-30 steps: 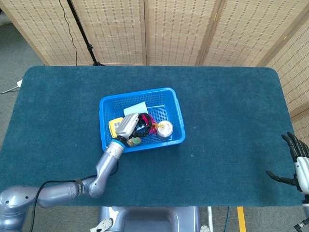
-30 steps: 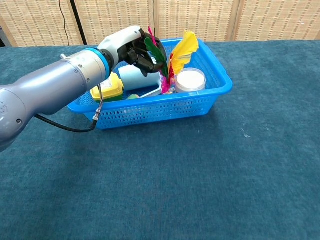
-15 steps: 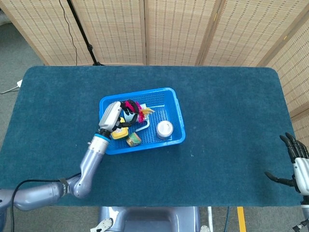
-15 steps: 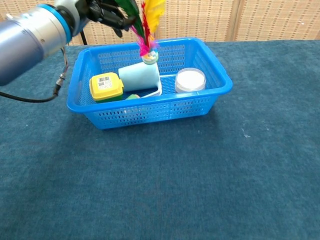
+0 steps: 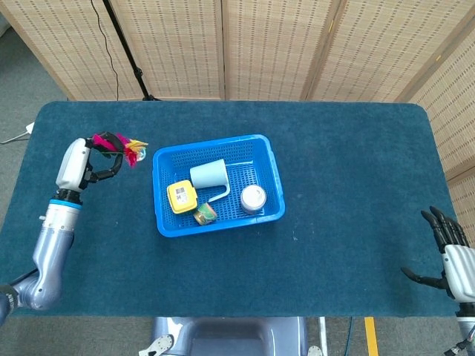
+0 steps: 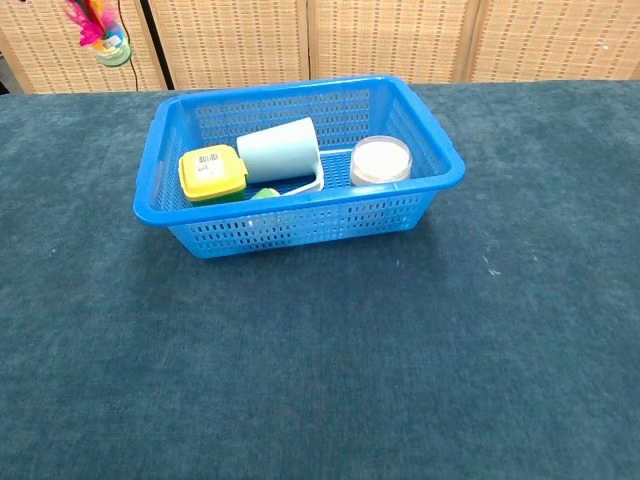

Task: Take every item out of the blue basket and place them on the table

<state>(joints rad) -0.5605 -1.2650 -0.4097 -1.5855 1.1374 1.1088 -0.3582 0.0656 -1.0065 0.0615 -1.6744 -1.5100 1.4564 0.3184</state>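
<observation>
Lifted clear of the blue basket [image 5: 267, 178], feathered shuttlecock [image 5: 122, 145]; left robot hand [image 5: 83, 165] grasping it; right robot hand [image 5: 449, 256] released.

We note the table [image 5: 349, 185] covered in deep teal carpet-like cloth. Basket [image 5: 271, 182]: bright blue plastic, perforated walls. Inside we see a pale blue cup [image 5: 208, 174], a yellow box [image 5: 181, 196] with a white barcode label, a white round jar [image 5: 253, 197] with a silvery top, and a small green and orange item [image 5: 205, 214]. The feathered toy [image 5: 119, 144] shows pink, red, yellow and dark green plumes; its base looks green in the chest view. Left hand [image 5: 85, 163]: white and black. Right hand [image 5: 445, 248]: black fingers, white palm. Screens [image 5: 274, 44] behind: tan woven lattice.
</observation>
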